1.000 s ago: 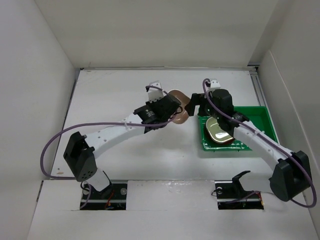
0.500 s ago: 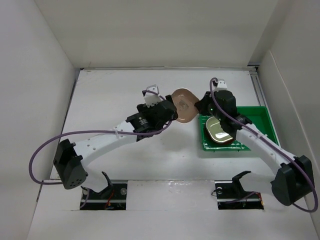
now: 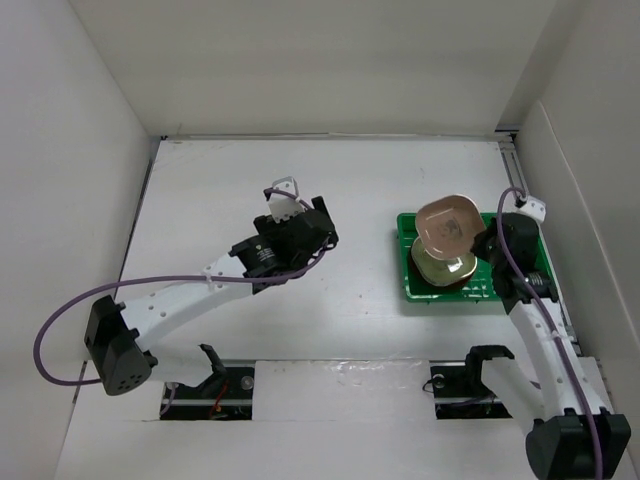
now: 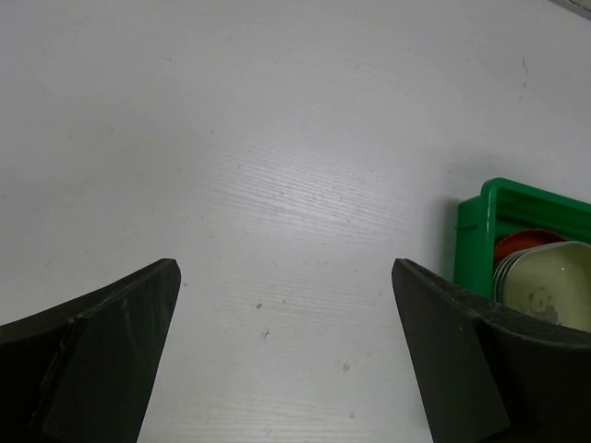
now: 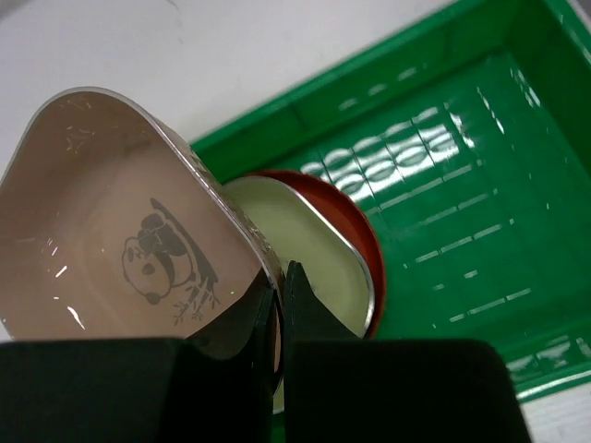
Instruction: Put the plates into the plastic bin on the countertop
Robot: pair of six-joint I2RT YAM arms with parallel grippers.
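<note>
Tan-pink plate (image 3: 446, 222), panda print facing up, is pinched by its rim in your right gripper (image 5: 277, 300), the jaws clamped on the edge at the plate's 5 o'clock in the wrist view. You've got it over the 9 o'clock end of the green bin (image 3: 522, 228), above the stack there: a light green plate (image 5: 309, 245) nested on a red plate (image 5: 362, 242). Whether it touches them, you can't tell. Ribbed floor shows across the bin's 3 o'clock half. The bin sits at 3 o'clock on the countertop (image 3: 210, 190). Your left gripper (image 4: 284, 277) is off at the bin's 9 o'clock, fingers spread wide, only white surface between them.
</note>
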